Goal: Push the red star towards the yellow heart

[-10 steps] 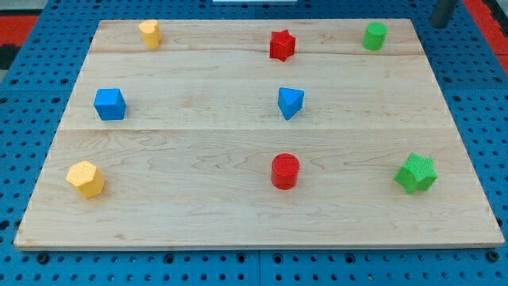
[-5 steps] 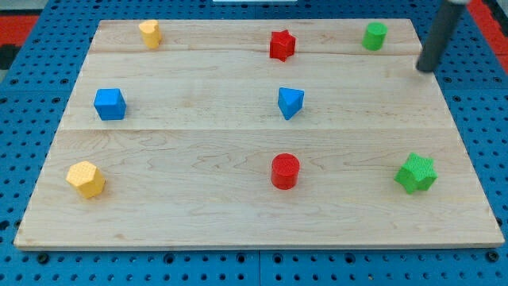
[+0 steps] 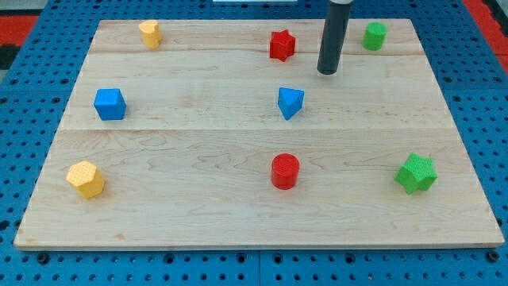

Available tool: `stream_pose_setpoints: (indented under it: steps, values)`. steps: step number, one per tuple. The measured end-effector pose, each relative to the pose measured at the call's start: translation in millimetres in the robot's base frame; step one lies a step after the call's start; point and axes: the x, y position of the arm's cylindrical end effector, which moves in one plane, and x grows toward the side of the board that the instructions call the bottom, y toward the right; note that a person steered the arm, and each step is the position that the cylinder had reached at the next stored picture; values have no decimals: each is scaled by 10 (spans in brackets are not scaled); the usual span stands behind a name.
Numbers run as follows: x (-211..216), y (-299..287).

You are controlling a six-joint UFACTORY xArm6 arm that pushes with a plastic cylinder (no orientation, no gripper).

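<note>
The red star (image 3: 282, 44) sits near the board's top edge, a little right of centre. The yellow heart (image 3: 150, 33) sits near the top left of the board. My tip (image 3: 327, 71) is on the board to the right of the red star and slightly below it, about a block's width away and not touching it. The rod rises straight up out of the view's top.
A green cylinder (image 3: 375, 36) is at top right. A blue triangle (image 3: 290, 102) lies just below and left of my tip. A blue cube (image 3: 109, 104), yellow hexagon (image 3: 86, 179), red cylinder (image 3: 285, 171) and green star (image 3: 417, 173) lie lower on the wooden board (image 3: 238, 214).
My tip has moved left from the board's upper right edge to a spot just right of the red star. No block has moved.
</note>
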Motion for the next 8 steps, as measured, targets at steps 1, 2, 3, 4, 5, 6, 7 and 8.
stream_pose_setpoints:
  steps: [1, 2, 3, 4, 5, 6, 7, 8]
  values:
    - [-243, -477]
    - [-606, -334]
    - [-735, -292]
    - [-842, -687]
    - [-341, -548]
    - [-549, -741]
    - [-896, -1056]
    - [-862, -850]
